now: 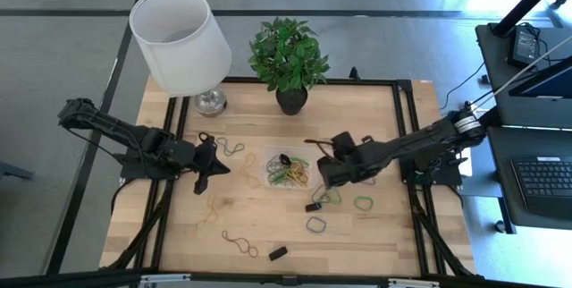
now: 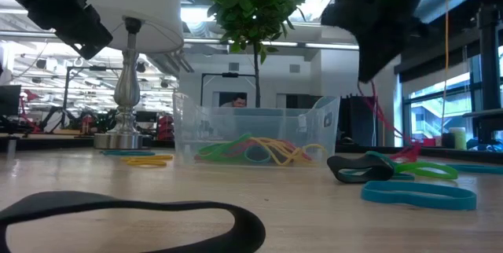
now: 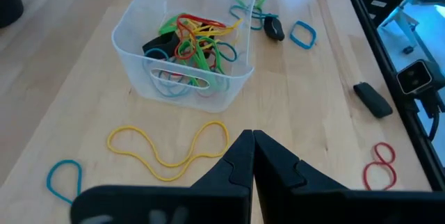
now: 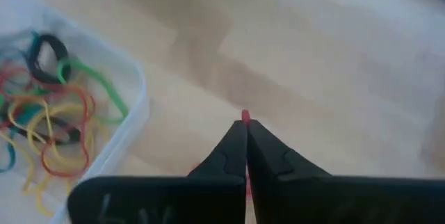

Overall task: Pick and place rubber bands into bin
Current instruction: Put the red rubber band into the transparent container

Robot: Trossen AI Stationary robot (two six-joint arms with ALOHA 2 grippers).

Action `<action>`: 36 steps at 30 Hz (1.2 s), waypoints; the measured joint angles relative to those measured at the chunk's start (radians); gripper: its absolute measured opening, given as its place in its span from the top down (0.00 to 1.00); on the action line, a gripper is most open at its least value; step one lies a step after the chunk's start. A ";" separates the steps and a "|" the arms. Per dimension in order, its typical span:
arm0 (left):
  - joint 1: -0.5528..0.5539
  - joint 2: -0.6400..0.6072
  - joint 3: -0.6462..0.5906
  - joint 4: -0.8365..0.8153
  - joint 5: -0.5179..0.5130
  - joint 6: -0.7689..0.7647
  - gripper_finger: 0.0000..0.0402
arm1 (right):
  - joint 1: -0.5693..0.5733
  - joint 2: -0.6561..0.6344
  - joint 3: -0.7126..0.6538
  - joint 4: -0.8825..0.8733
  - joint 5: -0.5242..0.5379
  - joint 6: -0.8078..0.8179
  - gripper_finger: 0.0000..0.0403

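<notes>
- The right jaws were clenched, with a sliver of red band pinched at their tip; the right wrist and low views showed it.
- They hung over bare table just beside the bin's right wall, clear of its rim.
- In the high view the right jaws sat at the bin's right edge, the arm reaching in from the table's right side.
- The left jaws were clenched on nothing, held above the table left of the bin.
- Between the left jaws and the bin lay a long yellow band, with a blue band off to one side of it.
- The bin stood at the table's middle, holding a tangle of red, yellow, green, blue and black bands.
- Loose bands lay on the right: a green one, a blue one and a black one, near the right jaws.
- Toward the front lay a red band and a small black block.
- Behind the bin stood a potted plant and a lamp, well apart from both jaws.
- The low view alone showed the bin's clear wall side on, bands piled low inside, and a wide black band nearest the camera.
- A person's head showed behind the bin in that view, too hidden to tell more.
</notes>
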 joint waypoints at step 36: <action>0.000 0.000 0.000 0.053 -0.065 -0.030 0.99 | 0.052 -0.324 -0.115 -0.044 0.035 -0.098 1.00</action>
